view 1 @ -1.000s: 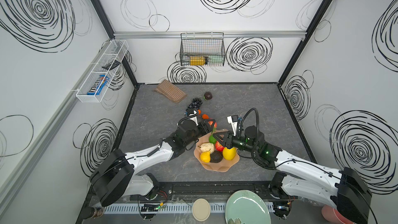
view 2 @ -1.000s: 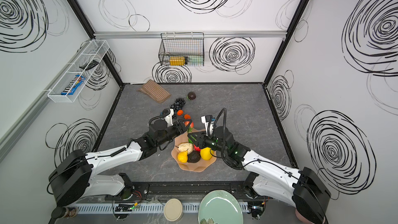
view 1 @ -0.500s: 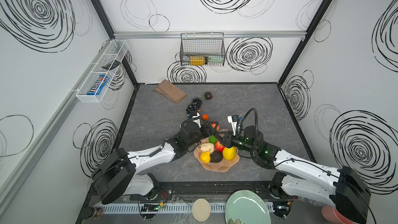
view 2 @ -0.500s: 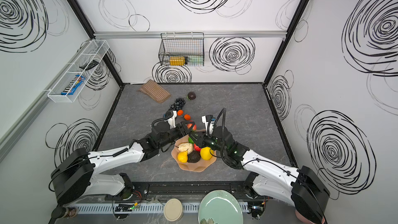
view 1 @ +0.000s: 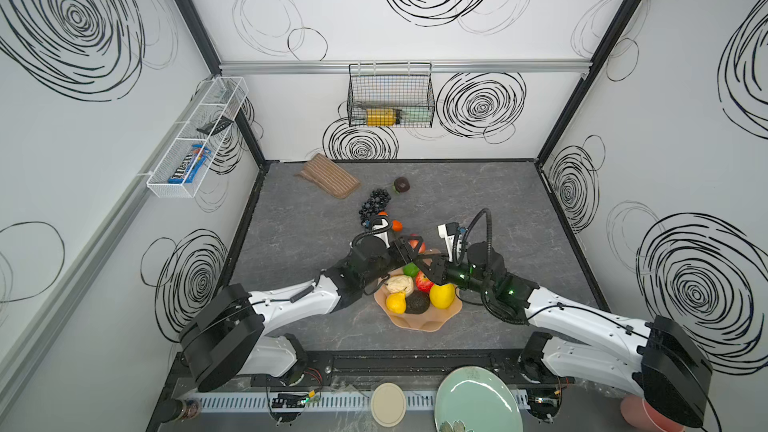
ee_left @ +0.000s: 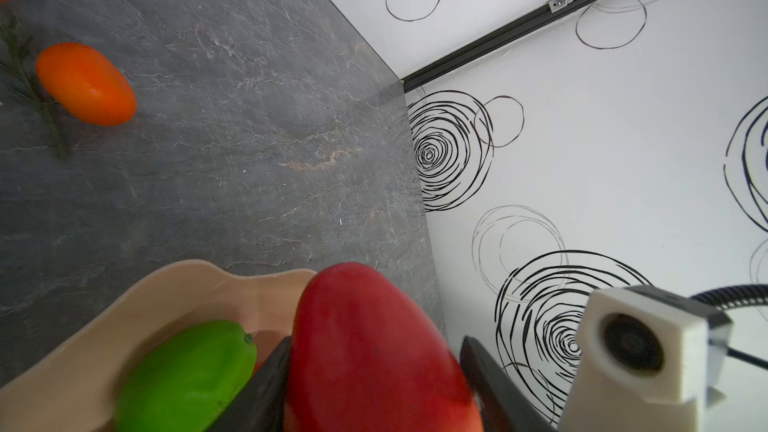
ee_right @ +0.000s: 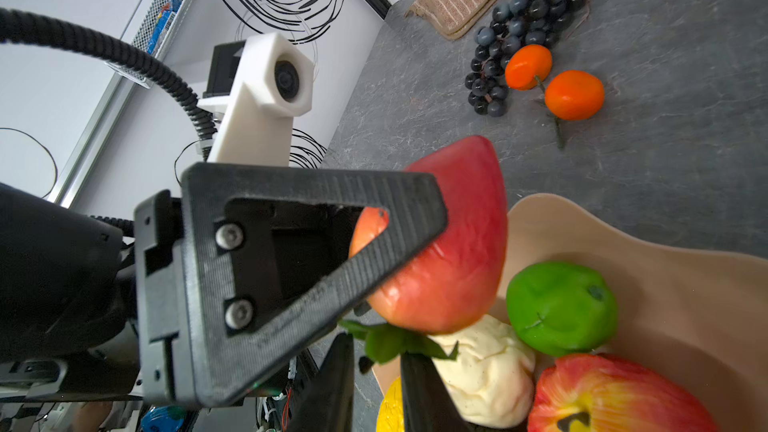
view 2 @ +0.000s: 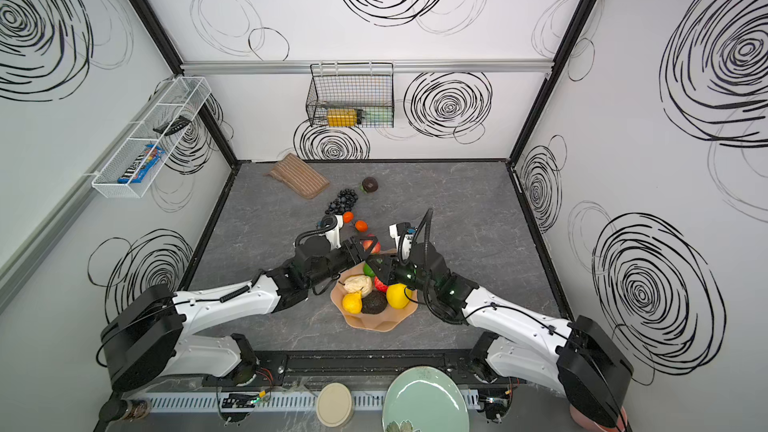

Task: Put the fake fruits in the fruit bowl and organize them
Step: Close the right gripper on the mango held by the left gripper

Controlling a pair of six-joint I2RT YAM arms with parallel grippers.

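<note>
Grape bunch: lay on the bench, beyond the fruit bowl's far rim.
Tangerines: sat beside the grapes, nearer the bowl.
Left pincer: was clamped on a red fruit above the bowl's far rim.
Bowl contents: pear, beige fruit, avocado, lime, apple, lemon.
Right pincer: hung over the bowl, jaws narrowly apart by a green leaf; whether it gripped could not be told.

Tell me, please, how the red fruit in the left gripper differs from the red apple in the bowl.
The red fruit is clamped in the left gripper over the far rim of the bowl; the apple lies inside it. The red fruit is elongated, without streaks; the apple is rounder, streaked yellow. Both are glossy and mostly red.
</note>
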